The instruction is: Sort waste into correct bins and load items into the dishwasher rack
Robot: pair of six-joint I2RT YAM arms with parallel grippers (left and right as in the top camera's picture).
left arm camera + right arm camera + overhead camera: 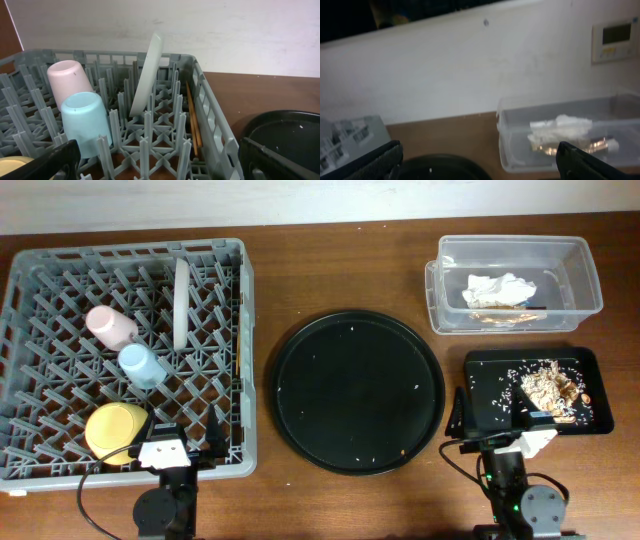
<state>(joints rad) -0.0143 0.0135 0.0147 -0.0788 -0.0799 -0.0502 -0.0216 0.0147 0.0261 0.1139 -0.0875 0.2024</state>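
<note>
Both pincers stand apart and empty: the left pincer [178,438] at the near edge of the rack [130,250], the right pincer [497,428] beside the tray [486,370]. Chopsticks [192,117] lie inside the rack, along its right wall, among the pegs. They look light, stiff, thin and smooth, so likely to roll or split apart. I would pinch both together near mid-length and lift straight up. Napkin [500,288] lies in the tub [590,275], scraps [548,385] in the tray.

Pink cup [110,327], light-blue cup [142,365], grey rack [60,300]
</note>
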